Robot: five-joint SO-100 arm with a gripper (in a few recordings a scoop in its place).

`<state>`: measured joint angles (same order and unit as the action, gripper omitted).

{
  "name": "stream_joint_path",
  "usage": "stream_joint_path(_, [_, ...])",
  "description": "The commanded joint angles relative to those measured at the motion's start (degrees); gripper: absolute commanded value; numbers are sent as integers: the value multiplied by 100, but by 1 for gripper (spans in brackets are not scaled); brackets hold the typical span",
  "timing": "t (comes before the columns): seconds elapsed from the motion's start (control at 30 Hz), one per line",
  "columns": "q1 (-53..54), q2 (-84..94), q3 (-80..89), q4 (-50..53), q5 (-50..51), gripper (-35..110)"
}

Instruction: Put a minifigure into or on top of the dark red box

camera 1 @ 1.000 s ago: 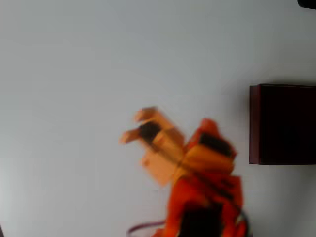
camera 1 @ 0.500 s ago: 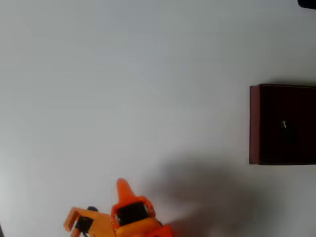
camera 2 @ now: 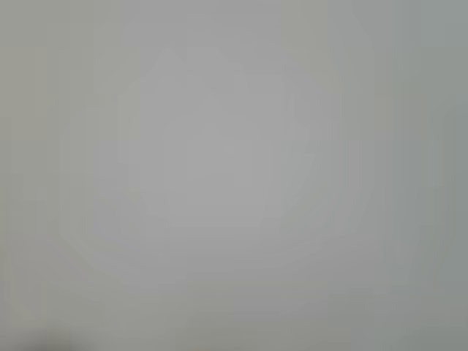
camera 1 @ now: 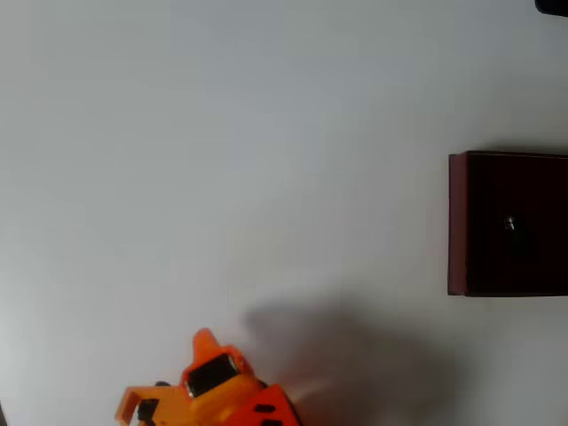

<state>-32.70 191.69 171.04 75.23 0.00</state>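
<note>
— End effector (camera 1: 133, 410), orange, low at the bottom-left edge of the overhead view, partly cut off by the frame. Fingers open or closed? Cannot tell from here.

— And the minifigure (camera 1: 510, 224)?

— Down inside the dark red box (camera 1: 457, 222), seen as a tiny grey glint against the near-black interior, roughly mid-box. Well apart from the arm.

— Position of the box?

— Flat on the pale tabletop (camera 1: 266, 133), at the right edge of the overhead view, right side cropped out. Soft grey shadow on the tabletop just right of the arm.

— Wrist view?

— Blurred pale grey surface, no detail to read.
</note>
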Motion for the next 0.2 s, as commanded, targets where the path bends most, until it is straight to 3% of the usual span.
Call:
stream_joint_path(0.0, [-62, 79, 132, -97, 70, 0])
stream_joint_path(0.17, [35, 62, 167, -132, 114, 0])
